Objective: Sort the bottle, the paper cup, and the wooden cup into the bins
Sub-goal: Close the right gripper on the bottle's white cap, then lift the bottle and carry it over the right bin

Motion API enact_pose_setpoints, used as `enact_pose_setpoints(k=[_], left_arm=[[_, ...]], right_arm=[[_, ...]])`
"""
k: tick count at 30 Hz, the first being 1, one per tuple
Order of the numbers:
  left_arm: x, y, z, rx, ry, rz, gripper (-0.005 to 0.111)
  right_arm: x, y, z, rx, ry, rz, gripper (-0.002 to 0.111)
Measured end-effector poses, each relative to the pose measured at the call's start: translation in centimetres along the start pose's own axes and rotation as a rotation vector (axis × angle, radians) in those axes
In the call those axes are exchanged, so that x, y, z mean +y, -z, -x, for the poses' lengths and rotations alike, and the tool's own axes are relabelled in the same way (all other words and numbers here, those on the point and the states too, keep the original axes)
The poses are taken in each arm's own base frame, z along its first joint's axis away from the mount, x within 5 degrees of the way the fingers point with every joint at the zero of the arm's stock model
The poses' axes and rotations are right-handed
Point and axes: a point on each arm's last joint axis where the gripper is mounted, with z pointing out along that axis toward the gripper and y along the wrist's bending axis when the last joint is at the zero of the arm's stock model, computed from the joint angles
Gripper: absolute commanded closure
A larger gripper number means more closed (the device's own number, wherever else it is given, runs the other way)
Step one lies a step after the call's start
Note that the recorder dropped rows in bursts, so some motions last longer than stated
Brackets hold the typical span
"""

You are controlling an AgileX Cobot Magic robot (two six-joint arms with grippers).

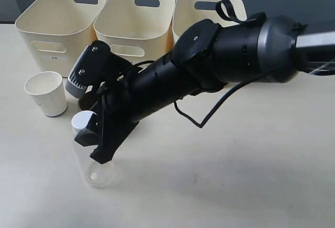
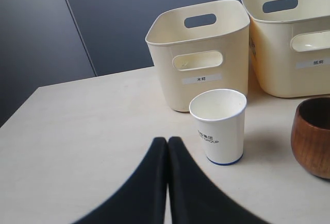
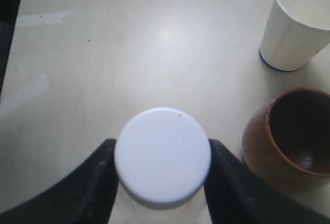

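Note:
The clear bottle point(image 1: 94, 160) with its white cap point(image 3: 162, 154) stands on the table at the front left, leaning slightly. My right gripper point(image 1: 90, 138) point(image 3: 161, 149) reaches across and is shut on the bottle, one black finger point(image 3: 100, 183) pressing each side just under the cap. The white paper cup point(image 1: 47, 93) point(image 2: 219, 123) point(image 3: 296, 26) stands upright to the left of it. Beside them sits the brown wooden cup point(image 2: 313, 136) point(image 3: 291, 134), which the arm hides almost entirely in the exterior view. My left gripper point(image 2: 167, 141) is shut and empty, low over the table short of the paper cup.
Three cream bins stand in a row at the back: left point(image 1: 60, 21), middle point(image 1: 133, 21) and right point(image 1: 201, 10), the last partly hidden by the right arm point(image 1: 225, 55). The left bin point(image 2: 198, 54) and middle bin point(image 2: 294, 33) carry front labels.

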Motion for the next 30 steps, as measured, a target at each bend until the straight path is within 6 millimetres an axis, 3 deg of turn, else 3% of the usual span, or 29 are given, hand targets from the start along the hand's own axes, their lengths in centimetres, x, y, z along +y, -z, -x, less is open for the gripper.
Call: enact_pose_setpoints(k=[6, 9, 16, 20, 23, 30], left_arm=[[0.0, 0.0, 0.0, 0.000, 0.000, 0.000, 0.107], [0.0, 0.0, 0.0, 0.000, 0.000, 0.000, 0.107], [0.0, 0.0, 0.0, 0.000, 0.000, 0.000, 0.107], [0.0, 0.0, 0.0, 0.000, 0.000, 0.000, 0.107], [0.0, 0.0, 0.0, 0.000, 0.000, 0.000, 0.107], [0.0, 0.0, 0.0, 0.000, 0.000, 0.000, 0.107]], right_arm=[[0.0, 0.0, 0.1, -0.015, 0.030, 0.003, 0.109], [0.3, 1.1, 1.1, -0.061, 0.053, -0.009, 0.109], [2.3, 7.8, 5.5, -0.233, 0.155, -0.122, 0.109], [2.3, 12.2, 7.5, -0.336, 0.172, -0.347, 0.109], [1.9, 13.7, 7.9, -0.363, 0.159, -0.465, 0.109], [0.5, 14.7, 8.0, -0.393, 0.124, -0.632, 0.109]])
